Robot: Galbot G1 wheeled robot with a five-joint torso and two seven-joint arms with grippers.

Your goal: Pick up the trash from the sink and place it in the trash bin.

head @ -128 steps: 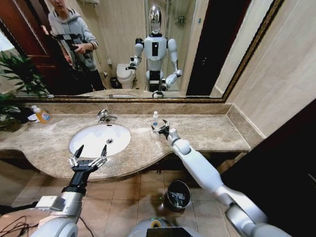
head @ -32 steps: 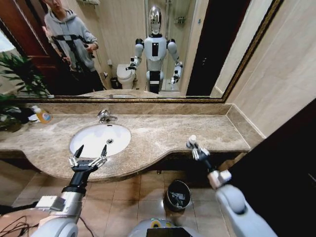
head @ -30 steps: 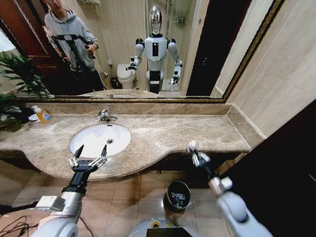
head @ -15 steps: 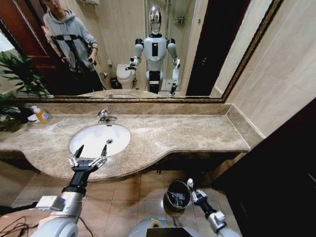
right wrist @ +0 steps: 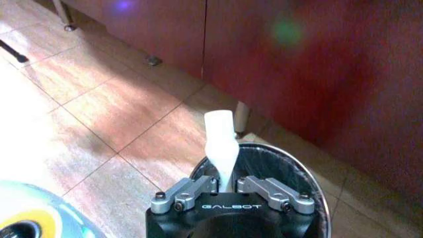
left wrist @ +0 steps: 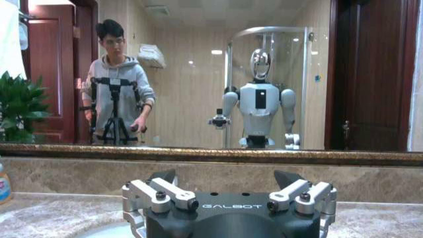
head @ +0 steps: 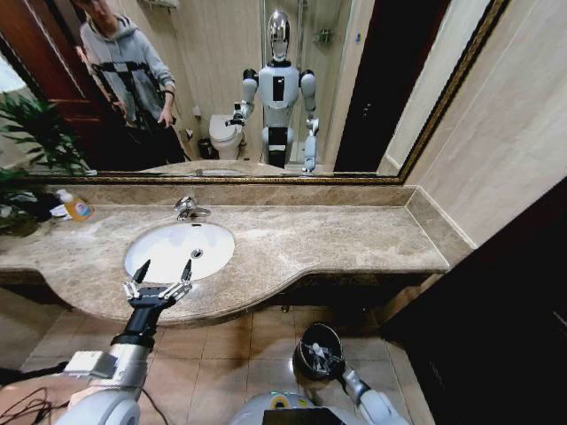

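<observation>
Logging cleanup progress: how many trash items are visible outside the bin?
1: the white tube, held in the right hand over the trash bin. Sink shows none; left hand waits open before it. Small bits may be hidden.

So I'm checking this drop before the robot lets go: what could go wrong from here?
The right gripper pinches the white tube by one end near the trash bin's rim. The tube seems to be within that rim, over the bin's opening, but it might still bounce off the edge. The gripper sits low by the rim and could nudge the bin. The left gripper hovers open at the counter edge.
</observation>
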